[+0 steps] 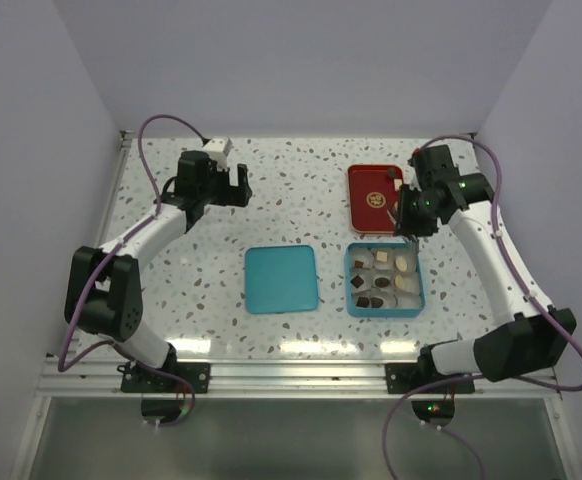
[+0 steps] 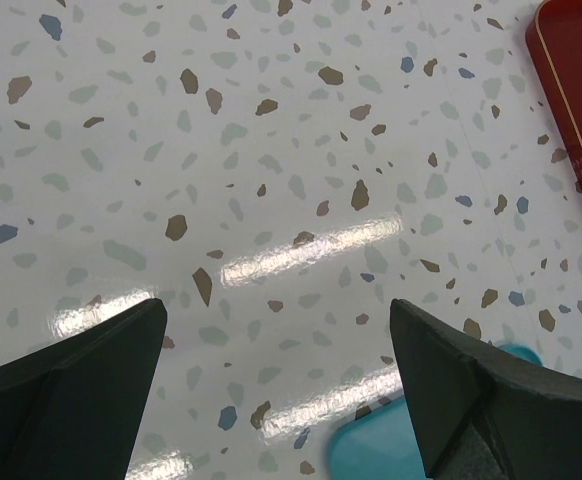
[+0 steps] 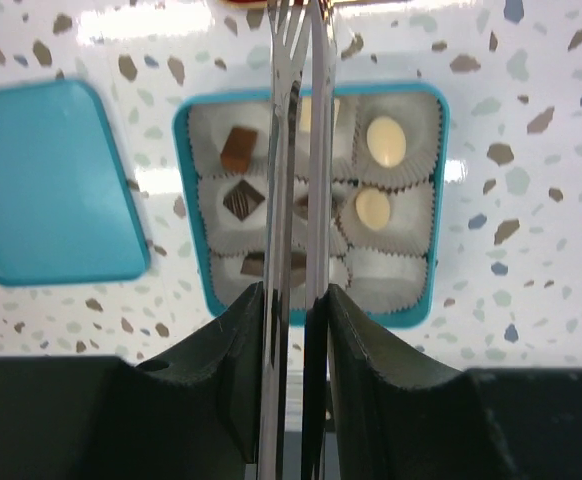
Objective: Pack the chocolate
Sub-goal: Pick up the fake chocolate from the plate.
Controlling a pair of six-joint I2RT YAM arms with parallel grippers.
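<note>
Right gripper point(image 3: 296, 300) grips thin metal tongs point(image 3: 283, 180). Blades are nearly together with a narrow gap, and the tips run out of frame, so can't tell if they pinch anything. Small brown and cream chocolate pieces point(image 3: 386, 140) sit in crinkled paper cups point(image 3: 391, 275) inside the square teal box point(image 3: 401, 318); one corner cup looks empty. Flat teal lid point(image 1: 281, 278) lies beside it, likely for access. Left gripper point(image 2: 281, 390) gapes wide, idle.

One teal box point(image 3: 187, 190), nine paper cups point(image 3: 391, 268) inside. About eight chocolates point(image 3: 385, 140) there: three cream-white, the rest brown or partly hidden. One teal lid point(image 1: 281, 279). One red tray point(image 1: 361, 195). One pair of metal tongs point(image 3: 291, 150). Two robot arms point(image 1: 141, 235).
</note>
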